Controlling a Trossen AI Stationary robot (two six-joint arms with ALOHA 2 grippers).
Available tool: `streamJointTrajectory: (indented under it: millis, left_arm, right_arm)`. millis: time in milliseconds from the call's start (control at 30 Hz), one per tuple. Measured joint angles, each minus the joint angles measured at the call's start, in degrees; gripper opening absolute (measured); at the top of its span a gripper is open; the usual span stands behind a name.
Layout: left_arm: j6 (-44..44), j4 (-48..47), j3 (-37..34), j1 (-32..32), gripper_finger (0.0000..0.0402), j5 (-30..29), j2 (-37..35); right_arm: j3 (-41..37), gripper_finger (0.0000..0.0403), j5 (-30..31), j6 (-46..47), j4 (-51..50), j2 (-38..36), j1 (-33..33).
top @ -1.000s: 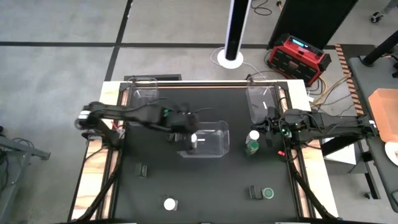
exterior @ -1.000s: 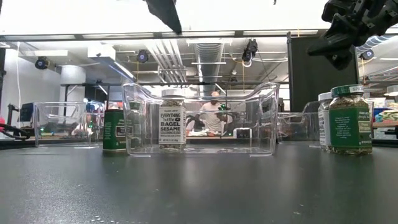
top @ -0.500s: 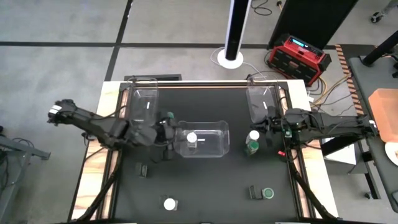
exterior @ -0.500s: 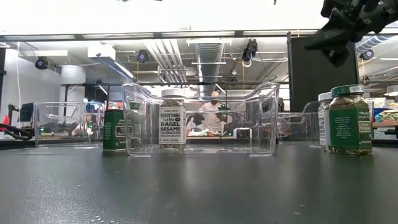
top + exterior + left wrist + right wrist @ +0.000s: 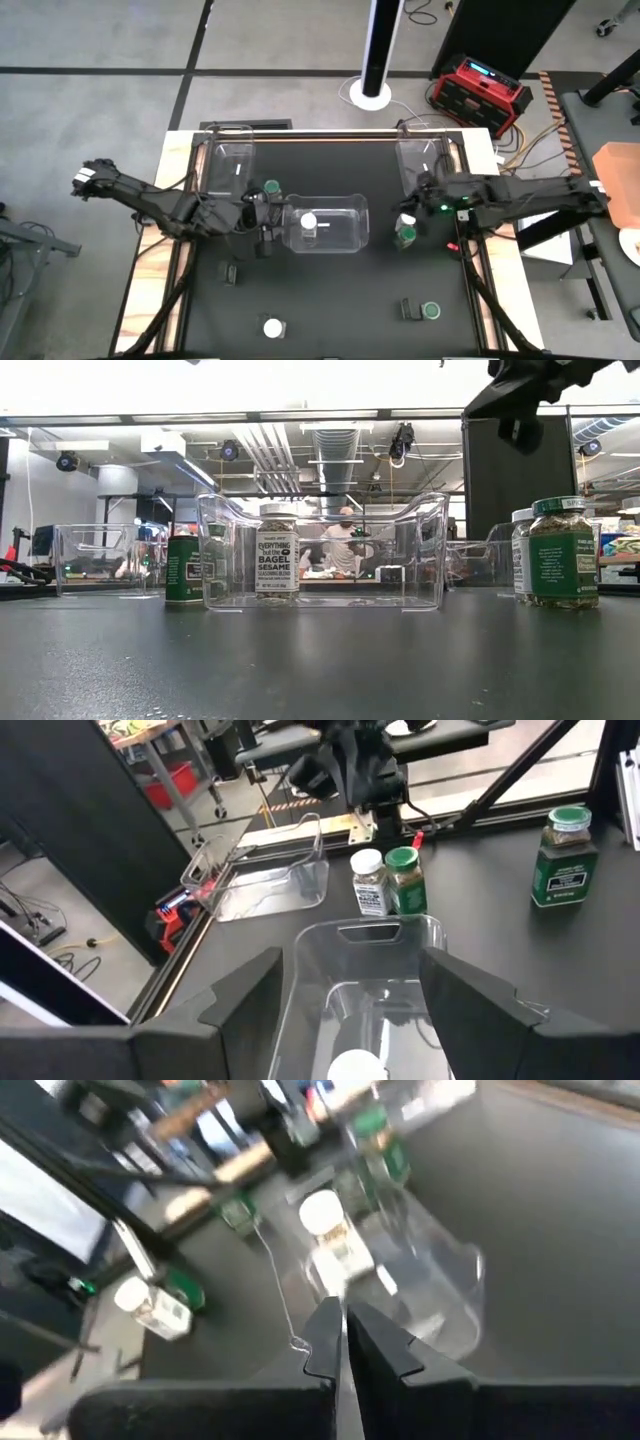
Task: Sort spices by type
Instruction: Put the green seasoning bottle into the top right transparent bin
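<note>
A white-lidded spice jar [image 5: 309, 222] [image 5: 277, 550] stands upright inside the clear middle bin [image 5: 345, 240]. A green-lidded jar [image 5: 272, 188] stands on the table just outside the bin's far left corner. A white-lidded jar [image 5: 407, 217] and a green-lidded jar [image 5: 405, 237] stand side by side right of the bin. My left gripper [image 5: 350, 965] is open at the bin's left end, holding nothing. My right gripper [image 5: 416, 195] [image 5: 340, 1330] hovers shut just beyond that pair, above them.
Near the front edge stand a white-lidded jar [image 5: 272, 327] and a green-lidded jar [image 5: 431, 311] beside a dark object [image 5: 408, 308]. Another dark object [image 5: 228, 272] lies front left. Clear bins sit at the far left [image 5: 230, 165] and far right [image 5: 415, 160].
My left gripper has drawn back from over the middle bin toward the table's left edge; the white-lidded jar stays standing in the bin. My right gripper has shifted toward the table's left, closer to the pair of jars beside the bin.
</note>
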Motion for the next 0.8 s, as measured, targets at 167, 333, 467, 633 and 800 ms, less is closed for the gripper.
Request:
streamJointTrajectory:
  millis: [167, 333, 467, 633, 800]
  left_arm:
    - [1.35, -0.01, 0.0, 0.0, 0.0219, -0.02, 0.02]
    - [1.61, -0.02, 0.0, 0.0, 0.0219, -0.04, 0.07]
    - [1.89, -0.04, -0.02, 0.01, 0.0219, -0.04, 0.09]
    - [3.55, -0.04, -0.02, 0.07, 0.0219, -0.06, 0.09]
    - [4.81, -0.04, -0.02, 0.07, 0.0219, -0.51, 0.09]
  right_arm:
    - [10.39, 0.0013, -0.02, 3.78, -13.41, 10.8, 2.29]
    - [21.63, 0.0013, 0.27, 12.25, -32.16, 20.61, 3.76]
    - [30.13, 0.0013, -0.2, 19.21, -46.6, 26.47, 5.52]
    - [36.57, 0.0013, -6.12, 25.94, -56.33, 30.76, 7.79]
    - [37.95, 0.0015, -11.33, 28.34, -56.45, 31.63, 9.5]
